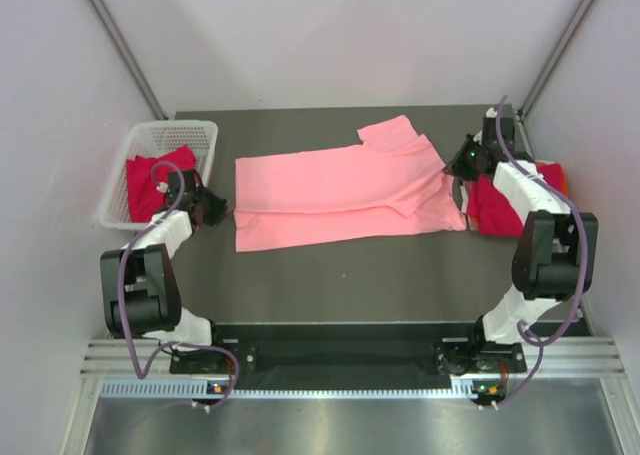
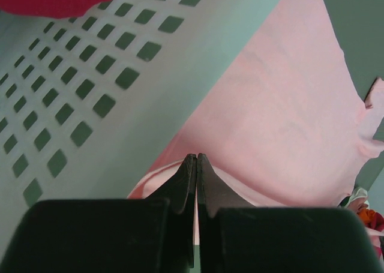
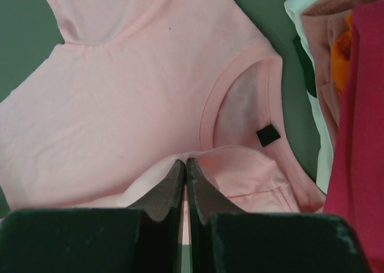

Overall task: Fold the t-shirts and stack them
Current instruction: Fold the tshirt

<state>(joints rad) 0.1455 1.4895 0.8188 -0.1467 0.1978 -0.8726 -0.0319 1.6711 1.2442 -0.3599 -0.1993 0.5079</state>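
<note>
A light salmon-pink t-shirt [image 1: 340,190] lies spread across the dark table, its collar to the right and one long edge doubled over. My left gripper [image 1: 218,211] sits at the shirt's left hem, next to the basket. In the left wrist view this gripper [image 2: 196,157] is shut, with the pink cloth [image 2: 282,123] bunched up at its tips. My right gripper [image 1: 458,167] is at the collar end. Here too the jaws [image 3: 185,161] are shut, pinching a raised fold of the pink shirt [image 3: 132,93] just below the neckline.
A white mesh basket [image 1: 170,133] at the left holds a crimson tee [image 1: 150,180]. At the table's right edge lies a crimson tee [image 1: 500,205] on a pile, with orange cloth [image 3: 342,45] and white cloth [image 3: 300,6] showing at its side.
</note>
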